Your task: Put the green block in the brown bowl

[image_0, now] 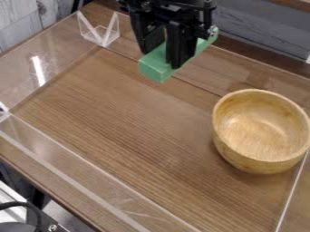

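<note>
1. Green block [157, 69]: between my jaws [168, 56], held up over the far part of the worktop [115, 118]. It sits slantwise in the grip, one end jutting out toward the near side.
2. My jaws: clamped on the block, dark fingers across its middle. How much pad bears on it, I can't make out.
3. Brown bowl [260, 131]: near the right edge of the view, apart from the block, nothing visible inside.
4. Risk, my judgement: letting go short of the bowl would drop the block on the boards. Carrying too low could knock the thick rim and shift the bowl or twist the block. The slanted hold might let a long end catch the rim on the way in.
5. Materials: block plain bright green, flat-faced, straight-edged, likely slippery if smooth. Bowl round, pale tan, looks like wood. Worktop brown, wood-grained, with glare at the left.
</note>
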Robot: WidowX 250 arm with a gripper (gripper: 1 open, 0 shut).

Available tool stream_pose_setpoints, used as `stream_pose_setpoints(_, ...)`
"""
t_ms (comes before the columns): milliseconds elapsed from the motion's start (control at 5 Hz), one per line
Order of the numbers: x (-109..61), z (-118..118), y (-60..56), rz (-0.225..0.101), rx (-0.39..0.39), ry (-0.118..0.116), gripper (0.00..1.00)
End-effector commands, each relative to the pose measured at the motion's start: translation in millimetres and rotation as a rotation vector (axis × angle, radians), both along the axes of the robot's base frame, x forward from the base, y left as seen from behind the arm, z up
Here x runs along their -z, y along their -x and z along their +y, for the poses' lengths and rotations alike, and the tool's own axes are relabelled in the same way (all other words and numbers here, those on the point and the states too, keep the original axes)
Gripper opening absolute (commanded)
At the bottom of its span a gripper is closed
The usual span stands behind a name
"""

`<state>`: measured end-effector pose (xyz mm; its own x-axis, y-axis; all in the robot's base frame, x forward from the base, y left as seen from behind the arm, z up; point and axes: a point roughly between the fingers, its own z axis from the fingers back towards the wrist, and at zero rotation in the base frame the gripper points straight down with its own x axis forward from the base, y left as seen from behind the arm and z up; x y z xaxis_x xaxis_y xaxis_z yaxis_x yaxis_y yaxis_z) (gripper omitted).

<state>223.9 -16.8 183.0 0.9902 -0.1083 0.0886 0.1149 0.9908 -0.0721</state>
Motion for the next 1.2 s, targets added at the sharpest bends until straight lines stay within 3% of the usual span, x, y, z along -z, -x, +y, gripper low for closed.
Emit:
stream_pose_setpoints(0, -6.6, -30.9, -5.4, -0.052, 0.033, 0.0, 0.0)
stream_pose_setpoints(200, -0.8, -76.4, -12.7, -0.06, 0.071, -0.009, 0.0)
stream_pose_setpoints(400, 4.1, -103.6, -22.8, -0.08, 0.09, -0.011, 0.0)
stream_pose_setpoints(600, 21.4, -123.3, -23.3, -0.101, 0.088, -0.016, 0.0)
stream_pose_setpoints(1000, 31.3, -115.2, -30.7, -0.138, 0.042, -0.017, 0.0)
